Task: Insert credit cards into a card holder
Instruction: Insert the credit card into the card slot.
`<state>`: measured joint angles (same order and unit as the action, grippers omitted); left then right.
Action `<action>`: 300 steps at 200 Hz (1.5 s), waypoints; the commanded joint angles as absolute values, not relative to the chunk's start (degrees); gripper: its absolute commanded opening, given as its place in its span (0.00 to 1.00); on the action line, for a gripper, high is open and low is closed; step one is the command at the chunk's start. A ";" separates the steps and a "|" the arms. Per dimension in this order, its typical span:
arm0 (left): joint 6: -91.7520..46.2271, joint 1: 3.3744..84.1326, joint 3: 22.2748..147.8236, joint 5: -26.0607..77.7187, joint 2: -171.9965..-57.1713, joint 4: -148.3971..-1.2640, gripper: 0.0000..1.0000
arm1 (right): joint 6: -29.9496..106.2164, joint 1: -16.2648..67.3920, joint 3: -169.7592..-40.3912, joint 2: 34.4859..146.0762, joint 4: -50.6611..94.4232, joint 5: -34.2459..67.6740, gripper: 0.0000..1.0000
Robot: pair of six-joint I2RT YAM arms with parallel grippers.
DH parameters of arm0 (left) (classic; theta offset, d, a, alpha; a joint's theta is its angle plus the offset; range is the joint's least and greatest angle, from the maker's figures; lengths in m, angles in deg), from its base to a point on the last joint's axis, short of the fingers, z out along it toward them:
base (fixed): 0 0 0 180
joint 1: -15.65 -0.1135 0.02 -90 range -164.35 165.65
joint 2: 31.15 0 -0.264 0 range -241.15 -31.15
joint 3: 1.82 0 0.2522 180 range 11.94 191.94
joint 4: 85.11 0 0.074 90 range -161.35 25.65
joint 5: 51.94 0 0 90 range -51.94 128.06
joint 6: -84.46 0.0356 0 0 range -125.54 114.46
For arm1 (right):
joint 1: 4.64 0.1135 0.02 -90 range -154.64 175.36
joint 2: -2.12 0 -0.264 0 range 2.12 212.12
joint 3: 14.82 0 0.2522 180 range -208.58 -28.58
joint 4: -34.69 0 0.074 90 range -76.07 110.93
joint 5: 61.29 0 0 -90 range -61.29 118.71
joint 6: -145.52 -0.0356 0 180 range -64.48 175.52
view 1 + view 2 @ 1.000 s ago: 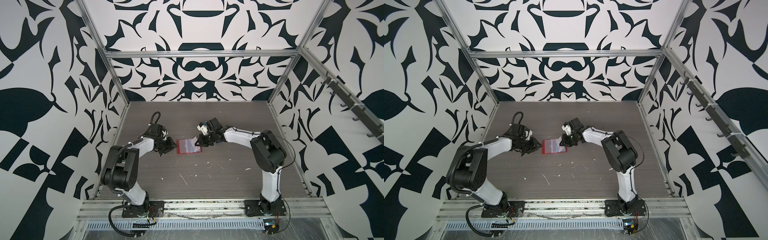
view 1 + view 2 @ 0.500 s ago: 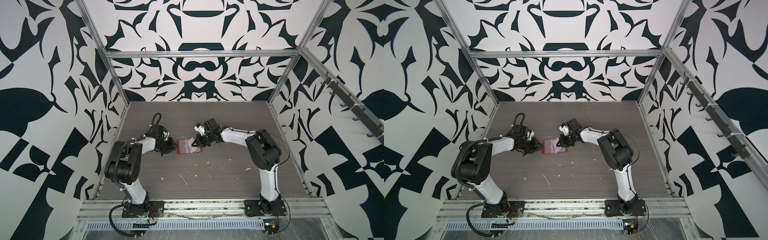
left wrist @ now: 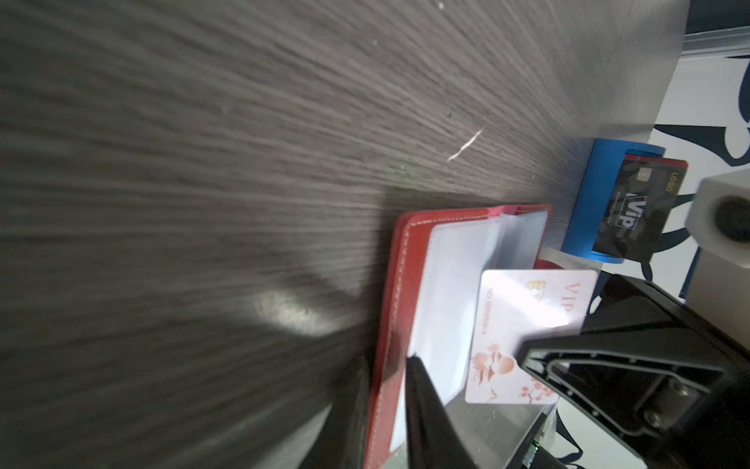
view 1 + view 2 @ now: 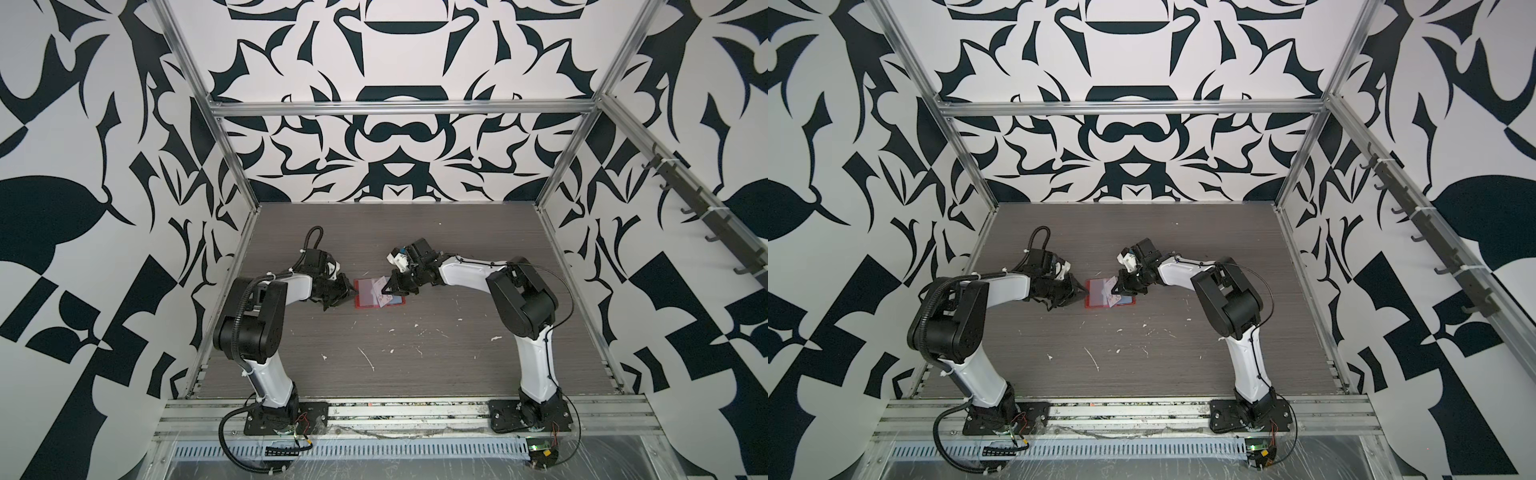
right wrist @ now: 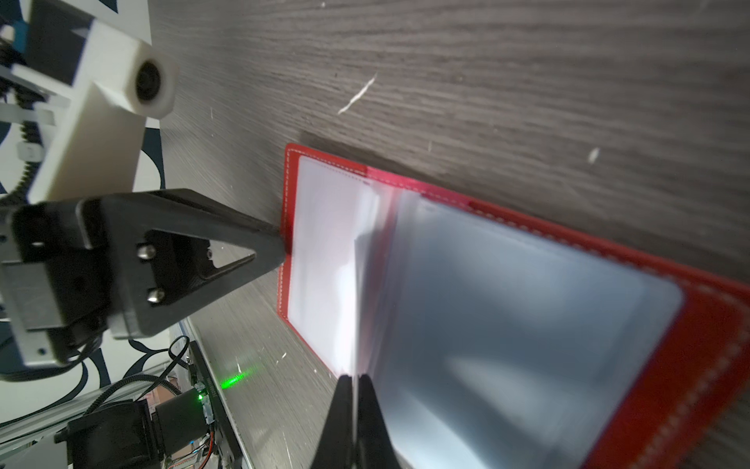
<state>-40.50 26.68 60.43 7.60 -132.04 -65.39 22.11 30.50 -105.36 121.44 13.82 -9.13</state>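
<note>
Right gripper [image 5: 355,381] pinching card [image 3: 523,316] (pale), holder [image 3: 389,284] open

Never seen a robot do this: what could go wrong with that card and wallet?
The card, held by one edge in the right pincer, may tilt and miss the floppy clear sleeves. The left pincer is closing on only the wallet's edge, so the wallet might shift or slip free.

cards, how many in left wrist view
3: a pale VIP card in the right gripper over the card holder; a black VIP card in the blue stand; a red card edge behind it. More may be hidden.
</note>
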 commanded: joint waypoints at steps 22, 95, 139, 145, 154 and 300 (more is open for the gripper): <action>-40.78 26.55 60.22 8.35 -133.46 -64.32 0.05 | 20.43 30.81 -105.80 122.24 17.02 -10.00 0.00; -40.30 26.55 60.20 8.86 -131.82 -63.01 0.00 | 21.09 30.78 -103.13 117.69 17.06 -5.88 0.00; -39.74 26.53 60.30 9.21 -129.74 -62.04 0.00 | 22.04 30.46 -102.86 116.37 14.43 -3.63 0.00; -39.67 26.55 60.33 9.22 -129.53 -61.88 0.00 | 22.03 30.43 -102.93 116.46 14.31 -3.71 0.00; -39.49 26.55 60.48 9.20 -129.35 -61.62 0.00 | 22.05 30.45 -102.72 116.43 14.34 -3.72 0.00; -39.20 26.55 61.09 8.43 -130.17 -61.16 0.00 | 21.09 30.35 -104.79 120.40 15.03 -8.46 0.00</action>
